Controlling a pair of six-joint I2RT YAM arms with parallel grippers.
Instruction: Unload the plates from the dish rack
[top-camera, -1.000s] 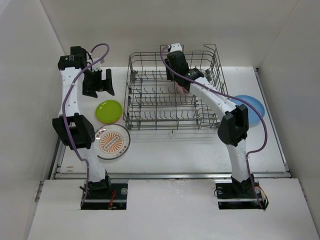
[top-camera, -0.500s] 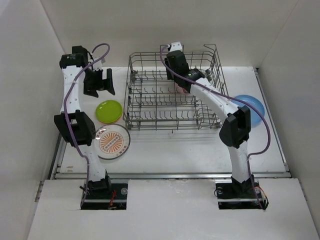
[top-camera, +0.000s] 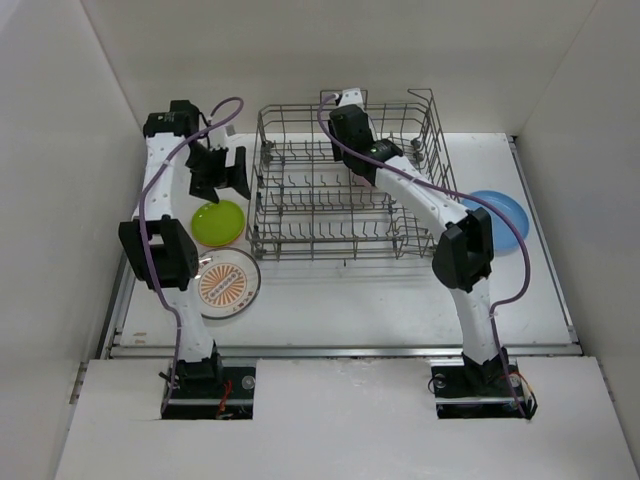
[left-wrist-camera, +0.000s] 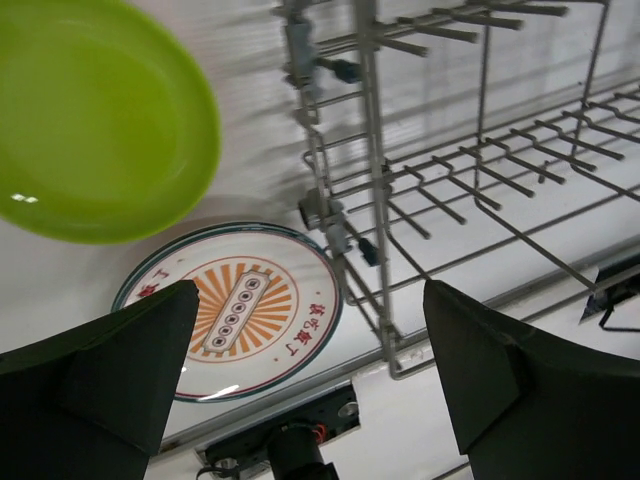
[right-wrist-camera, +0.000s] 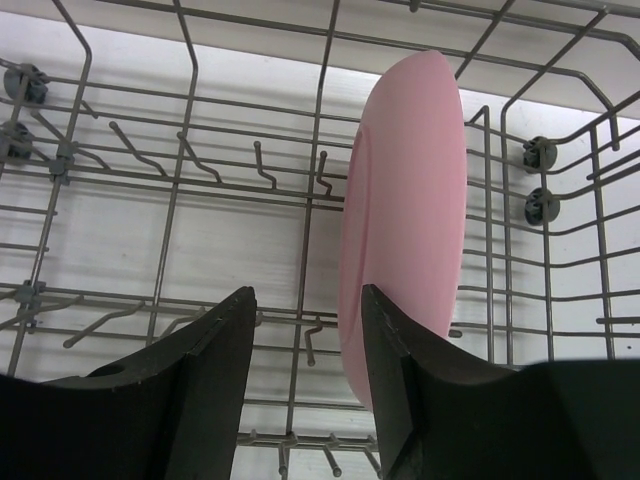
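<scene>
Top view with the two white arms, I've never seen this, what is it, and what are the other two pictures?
Two robot arms, bolted at the near edge of a table, filmed from above. The other pictures come from a camera on each wrist, looking past that arm's two-fingered tool. On the table sits a grey wire dish rack with a pink plate upright inside. A lime green plate and a patterned plate lie left of it, a blue plate right. The left tool hangs open and empty near those left plates. The right tool is down in the rack, open, beside the pink plate, gripping nothing.
</scene>
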